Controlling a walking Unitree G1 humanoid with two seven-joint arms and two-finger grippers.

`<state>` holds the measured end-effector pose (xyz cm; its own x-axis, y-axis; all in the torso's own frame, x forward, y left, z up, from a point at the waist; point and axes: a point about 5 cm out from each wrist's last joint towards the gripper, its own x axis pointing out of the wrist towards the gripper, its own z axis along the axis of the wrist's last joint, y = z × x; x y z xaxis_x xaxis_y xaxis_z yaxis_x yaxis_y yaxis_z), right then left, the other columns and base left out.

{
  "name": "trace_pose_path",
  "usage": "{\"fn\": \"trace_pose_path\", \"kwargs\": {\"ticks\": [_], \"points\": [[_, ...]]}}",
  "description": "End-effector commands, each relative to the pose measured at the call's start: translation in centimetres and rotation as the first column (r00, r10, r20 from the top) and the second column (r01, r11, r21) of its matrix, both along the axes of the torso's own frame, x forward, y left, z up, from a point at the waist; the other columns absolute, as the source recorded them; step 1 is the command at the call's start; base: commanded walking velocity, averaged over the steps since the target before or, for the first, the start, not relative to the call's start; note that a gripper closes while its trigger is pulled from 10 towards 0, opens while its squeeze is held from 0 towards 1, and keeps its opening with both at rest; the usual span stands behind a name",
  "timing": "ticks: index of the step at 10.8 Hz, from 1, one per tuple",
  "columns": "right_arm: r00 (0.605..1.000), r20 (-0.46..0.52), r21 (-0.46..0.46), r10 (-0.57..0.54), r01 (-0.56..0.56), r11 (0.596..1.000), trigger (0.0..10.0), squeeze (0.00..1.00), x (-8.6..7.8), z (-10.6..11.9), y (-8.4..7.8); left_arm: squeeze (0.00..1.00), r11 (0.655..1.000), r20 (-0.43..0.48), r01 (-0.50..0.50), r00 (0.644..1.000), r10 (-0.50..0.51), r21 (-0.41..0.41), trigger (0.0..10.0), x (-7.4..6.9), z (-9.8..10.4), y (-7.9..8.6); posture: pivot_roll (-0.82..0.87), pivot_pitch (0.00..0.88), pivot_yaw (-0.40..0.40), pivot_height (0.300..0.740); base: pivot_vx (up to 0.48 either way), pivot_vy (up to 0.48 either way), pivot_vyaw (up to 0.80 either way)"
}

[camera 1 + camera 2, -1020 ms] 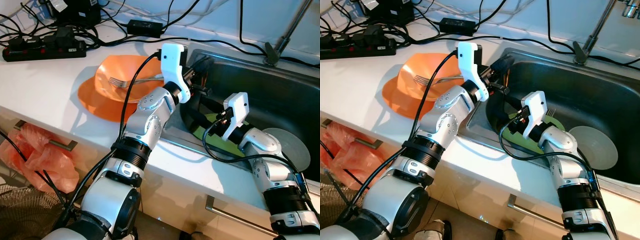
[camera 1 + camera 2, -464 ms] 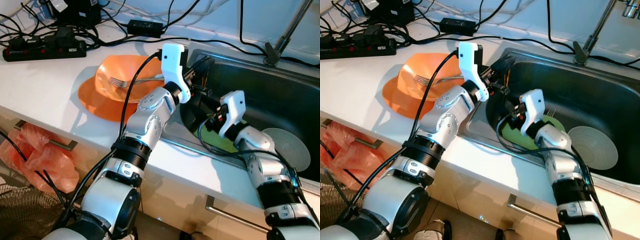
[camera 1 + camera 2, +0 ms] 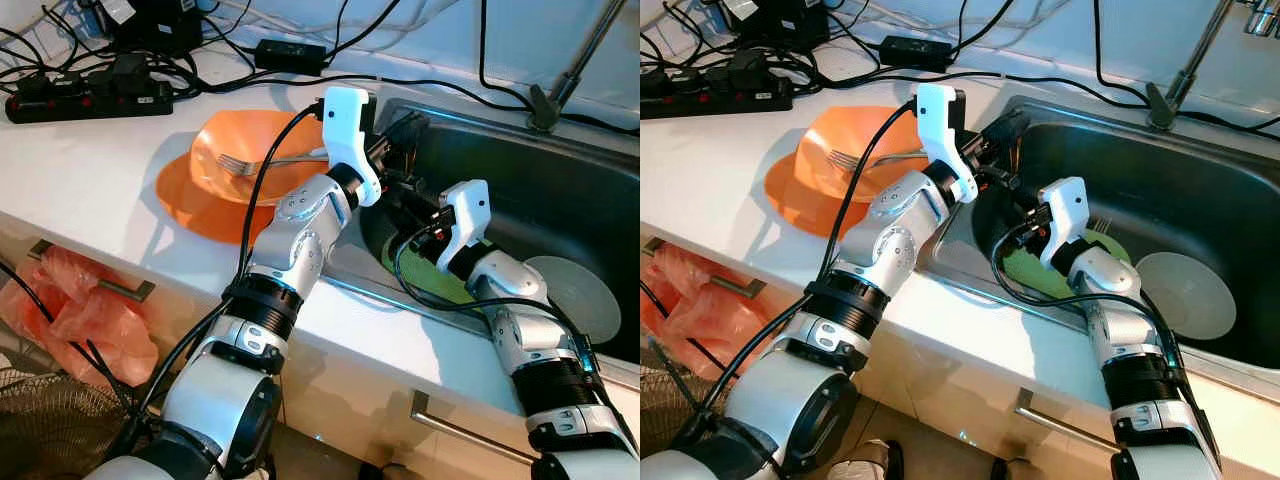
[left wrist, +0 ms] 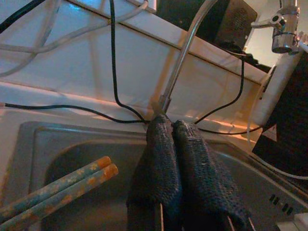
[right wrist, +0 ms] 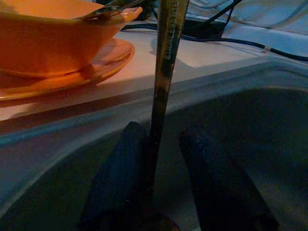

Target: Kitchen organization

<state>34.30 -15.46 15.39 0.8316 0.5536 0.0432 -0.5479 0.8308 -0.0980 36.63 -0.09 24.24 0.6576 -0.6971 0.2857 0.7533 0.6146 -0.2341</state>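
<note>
Leftmost, an orange bowl (image 3: 250, 152) holding a metal fork (image 3: 262, 161) sits on the white counter (image 3: 90, 170). Left gripper (image 4: 174, 139), fingers pressed together, hovers over the steel sink (image 3: 560, 190) edge beside two orange chopsticks (image 4: 53, 187). Right gripper (image 5: 166, 144), fingers apart, has a metal utensil handle (image 5: 166, 62) against one finger.

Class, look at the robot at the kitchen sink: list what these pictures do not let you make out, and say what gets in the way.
- Green plate in the sink: mostly covered by the right arm, eye views.
- Utensil by the right claw: its working end runs past the picture edge, right wrist view.
- Chopsticks: far ends cut off, left wrist view.
</note>
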Motion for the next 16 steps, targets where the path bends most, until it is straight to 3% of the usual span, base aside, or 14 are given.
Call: {"fn": "trace_pose_path", "kwargs": {"ticks": [1,3,4,11,12,16], "points": [[0.999,0.009,0.001,-0.036,0.036,0.999,0.0,0.0,0.3,0.2,-0.5,0.0,0.993,-0.008,0.105,0.994,-0.106,-0.059,10.0,-1.6,0.6,-3.7,0.04,0.1,-0.001,0.74,0.0,0.0,0.0],[0.999,0.014,0.005,-0.052,0.052,0.999,0.0,0.0,0.5,0.4,-0.7,0.0,0.994,-0.004,0.095,0.995,-0.095,-0.053,10.0,-1.6,0.6,-3.7,0.04,0.099,-0.002,0.74,0.0,0.0,0.0],[0.998,0.014,0.009,-0.058,0.058,0.998,0.0,0.0,0.5,0.4,-0.8,1.0,0.994,-0.009,0.088,0.996,-0.089,-0.06,10.0,-1.5,0.6,-3.7,0.04,0.098,-0.002,0.74,0.0,0.0,0.0],[0.988,0.017,0.033,-0.154,0.153,0.988,0.0,0.0,1.2,0.7,-1.9,1.0,0.995,-0.001,0.079,0.997,-0.08,-0.062,10.0,-1.5,0.7,-3.5,0.04,0.091,-0.003,0.74,0.0,0.0,0.0],[0.982,0.016,0.033,-0.189,0.188,0.982,0.0,0.0,1.4,0.7,-2.4,0.0,0.995,0.009,0.078,0.997,-0.077,-0.061,10.0,-1.5,0.9,-3.5,0.04,0.092,-0.003,0.74,0.0,0.0,0.0],[0.888,-0.017,0.053,-0.459,0.459,0.887,0.0,0.0,2.4,1.0,-6.3,0.0,0.994,0.02,0.085,0.996,-0.083,-0.071,10.0,-1.6,1.3,-3.4,0.05,0.094,-0.008,0.74,0.0,0.0,0.0]]}}
